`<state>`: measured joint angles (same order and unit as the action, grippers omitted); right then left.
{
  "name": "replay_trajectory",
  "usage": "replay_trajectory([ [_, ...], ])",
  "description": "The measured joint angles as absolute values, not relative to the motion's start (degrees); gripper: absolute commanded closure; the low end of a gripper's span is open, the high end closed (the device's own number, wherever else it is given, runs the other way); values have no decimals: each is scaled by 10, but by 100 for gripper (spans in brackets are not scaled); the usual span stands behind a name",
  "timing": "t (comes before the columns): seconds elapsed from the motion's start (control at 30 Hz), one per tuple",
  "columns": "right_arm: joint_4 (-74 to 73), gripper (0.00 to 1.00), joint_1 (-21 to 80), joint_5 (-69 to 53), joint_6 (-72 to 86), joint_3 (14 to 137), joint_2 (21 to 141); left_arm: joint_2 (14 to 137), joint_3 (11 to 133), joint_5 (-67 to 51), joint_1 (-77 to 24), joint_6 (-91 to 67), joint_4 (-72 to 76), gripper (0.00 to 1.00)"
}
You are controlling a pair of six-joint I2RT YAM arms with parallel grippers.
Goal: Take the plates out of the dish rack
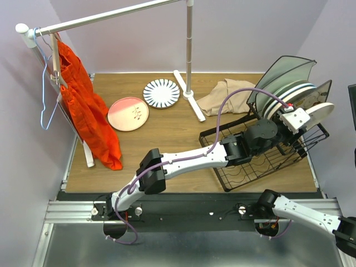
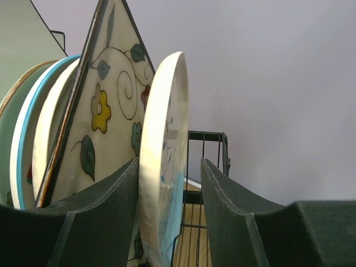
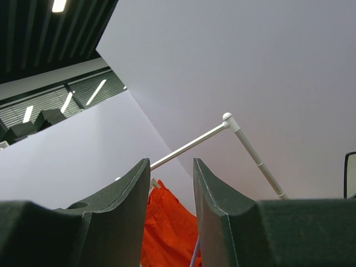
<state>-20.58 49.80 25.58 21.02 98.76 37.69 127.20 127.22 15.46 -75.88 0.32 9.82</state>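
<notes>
The black wire dish rack (image 1: 245, 175) stands at the right and holds several upright plates (image 1: 286, 92). My left gripper (image 1: 309, 115) reaches into its slotted section. In the left wrist view the left gripper (image 2: 169, 162) is open around the rim of a round white plate with blue marks (image 2: 164, 128). The left finger touches the plate and the right finger stands apart from it. Behind it stand a floral square plate (image 2: 114, 105) and a teal-rimmed plate (image 2: 25, 133). A pink plate (image 1: 128, 113) and a dark-striped plate (image 1: 161, 93) lie on the table. My right gripper (image 3: 171, 161) is open, empty and points upward.
A white clothes rail (image 1: 189, 50) stands at the back, its foot (image 1: 190, 103) on the table. An orange garment (image 1: 83, 100) and a blue hanger (image 1: 44, 94) hang at the left. A beige cloth (image 1: 225, 95) lies beside the rack.
</notes>
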Motion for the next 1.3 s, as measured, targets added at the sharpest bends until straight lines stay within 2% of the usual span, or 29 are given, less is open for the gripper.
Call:
replay_trajectory([
  [0.5, -206, 55, 498, 263, 204, 976, 377, 1292, 1272, 160, -759, 33, 131, 45],
  [0.8, -206, 55, 498, 266, 198, 976, 377, 1307, 1272, 159, -759, 58, 145, 51],
  [0.93, -206, 55, 498, 268, 198, 976, 377, 1312, 1277, 159, -758, 67, 150, 59],
  [1.13, -206, 55, 498, 272, 196, 976, 377, 1317, 1278, 159, -755, 80, 154, 79],
  [1.27, -206, 55, 498, 274, 194, 976, 376, 1317, 1278, 145, -755, 78, 154, 100],
  [1.3, -206, 55, 498, 274, 194, 975, 376, 1317, 1278, 144, -754, 77, 155, 100],
])
